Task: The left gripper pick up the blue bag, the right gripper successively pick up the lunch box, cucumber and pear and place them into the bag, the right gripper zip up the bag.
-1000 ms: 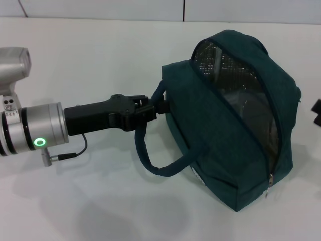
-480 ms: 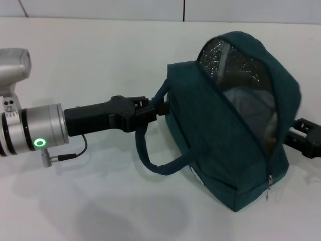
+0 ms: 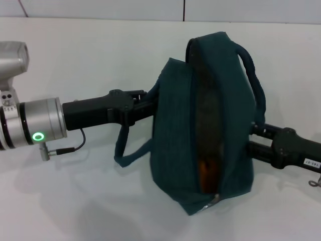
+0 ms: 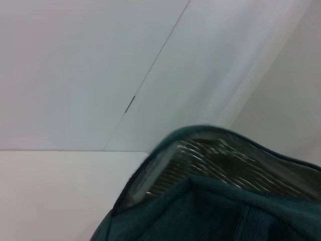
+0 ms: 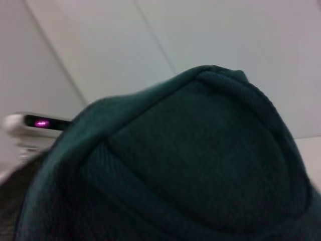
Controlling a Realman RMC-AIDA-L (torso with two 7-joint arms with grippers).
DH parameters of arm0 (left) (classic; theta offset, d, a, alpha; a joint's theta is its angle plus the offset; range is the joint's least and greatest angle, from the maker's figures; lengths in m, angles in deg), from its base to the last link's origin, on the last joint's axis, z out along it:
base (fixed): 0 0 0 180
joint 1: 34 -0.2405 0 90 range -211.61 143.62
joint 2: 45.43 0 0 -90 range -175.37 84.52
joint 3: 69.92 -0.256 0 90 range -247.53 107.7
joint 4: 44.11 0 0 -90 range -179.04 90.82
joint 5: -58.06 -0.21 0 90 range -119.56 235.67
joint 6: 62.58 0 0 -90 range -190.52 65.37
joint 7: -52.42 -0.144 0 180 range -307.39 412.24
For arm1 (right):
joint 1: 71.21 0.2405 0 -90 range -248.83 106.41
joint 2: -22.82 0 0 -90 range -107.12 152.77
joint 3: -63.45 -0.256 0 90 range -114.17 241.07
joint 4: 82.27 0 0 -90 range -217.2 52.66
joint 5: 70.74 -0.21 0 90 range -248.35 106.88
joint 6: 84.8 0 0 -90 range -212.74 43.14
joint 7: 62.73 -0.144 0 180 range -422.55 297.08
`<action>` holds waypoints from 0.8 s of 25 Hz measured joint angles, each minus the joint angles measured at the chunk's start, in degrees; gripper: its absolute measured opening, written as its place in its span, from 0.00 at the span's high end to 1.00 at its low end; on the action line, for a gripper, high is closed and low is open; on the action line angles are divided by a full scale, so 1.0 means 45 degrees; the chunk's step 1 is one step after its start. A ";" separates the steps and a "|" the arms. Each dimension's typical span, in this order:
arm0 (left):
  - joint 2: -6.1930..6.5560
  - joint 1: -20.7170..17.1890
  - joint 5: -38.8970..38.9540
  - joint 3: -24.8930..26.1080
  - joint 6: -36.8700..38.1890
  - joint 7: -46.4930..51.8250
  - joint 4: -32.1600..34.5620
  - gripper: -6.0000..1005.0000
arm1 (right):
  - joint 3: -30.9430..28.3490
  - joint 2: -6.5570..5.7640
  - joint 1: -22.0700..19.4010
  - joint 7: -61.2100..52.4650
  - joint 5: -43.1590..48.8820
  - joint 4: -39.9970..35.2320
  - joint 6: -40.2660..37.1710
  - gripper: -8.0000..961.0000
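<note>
On the white desk [image 3: 90,201] we held the blue bag [image 3: 175,145] by its handle. Our left claw [image 3: 145,103] reached in from the left and was clamped on the bag's near handle strap [image 3: 131,155], whose loop hung slack below the fingers. Our right claw [image 3: 253,138] came in from the right and pressed against the bag's far side, under the other handle [image 3: 253,80]; its fingers were parted. The bag's mouth stood as a narrow, tall slit facing the head camera. Deep in that slit an orange-yellow patch showed, likely the pear [image 3: 205,173]. From the left wrist view we saw the bag's silver lining [image 4: 220,160] just inside the rim.
</note>
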 joint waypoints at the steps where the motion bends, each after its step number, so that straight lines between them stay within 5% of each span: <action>1: 0.0018 0.0036 0.0009 0.0001 -0.0027 0.0001 0.0004 0.73 | -0.0004 0.0022 0.0041 -0.0154 0.0153 -0.0020 -0.0187 0.35; 11: 0.0043 0.0063 0.0073 0.0036 -0.0103 -0.0023 0.0429 0.73 | 0.0002 -0.0022 0.0223 -0.0661 0.0739 0.0027 -0.0832 0.37; 20: 0.0124 -0.0036 0.0603 0.0163 -0.0098 0.0009 0.0649 0.73 | -0.0154 -0.1182 -0.0597 -0.0840 0.0950 0.0085 -0.2508 0.39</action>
